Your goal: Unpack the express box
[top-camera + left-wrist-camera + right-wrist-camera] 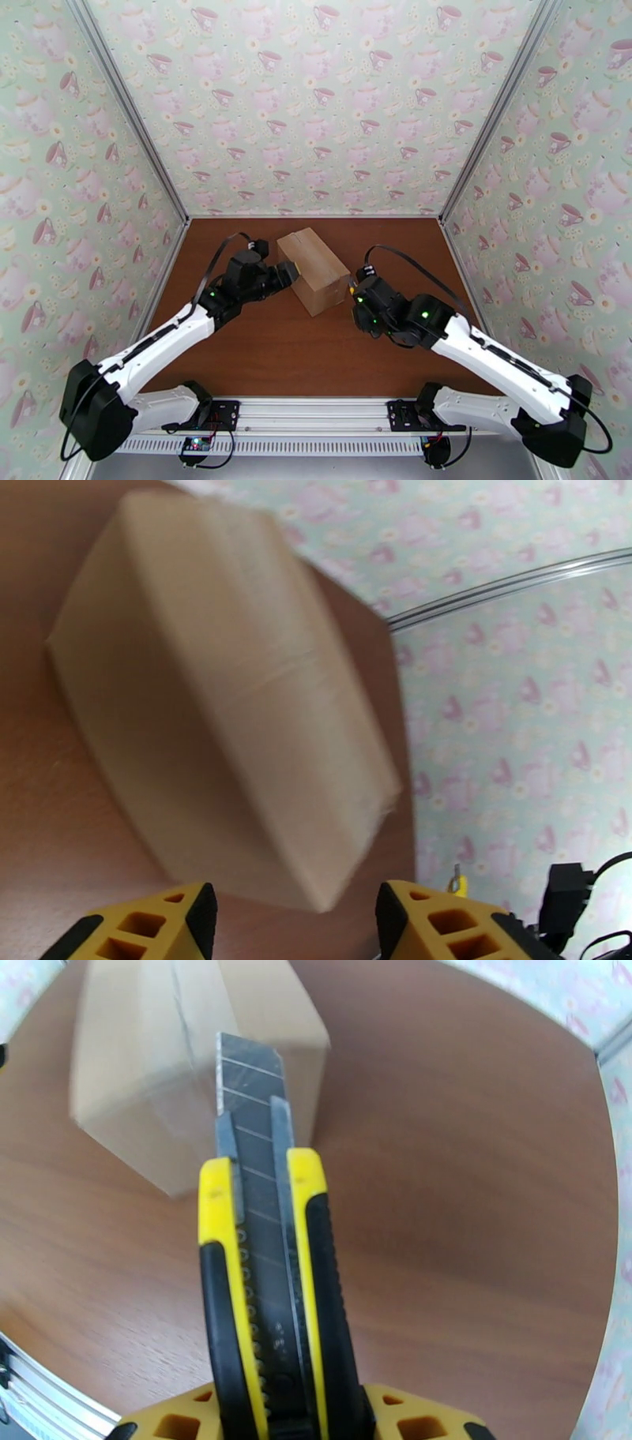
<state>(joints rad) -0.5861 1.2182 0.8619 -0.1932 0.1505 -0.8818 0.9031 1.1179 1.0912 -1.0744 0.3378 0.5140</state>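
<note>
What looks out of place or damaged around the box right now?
Nothing looks damaged or spilled. The express box sits closed but skewed diagonally to the table edges. The utility knife in the right pincer has its blade run far out, pointing at the box.

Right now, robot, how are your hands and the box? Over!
Left gripper open, beside the express box. Right gripper shut on utility knife, blade out, aimed at box. Box flaps closed. Nothing between blade and box.

Brown express box [314, 271], yellow-black knife [265, 1291], teacup-patterned walls [316, 95]
</note>
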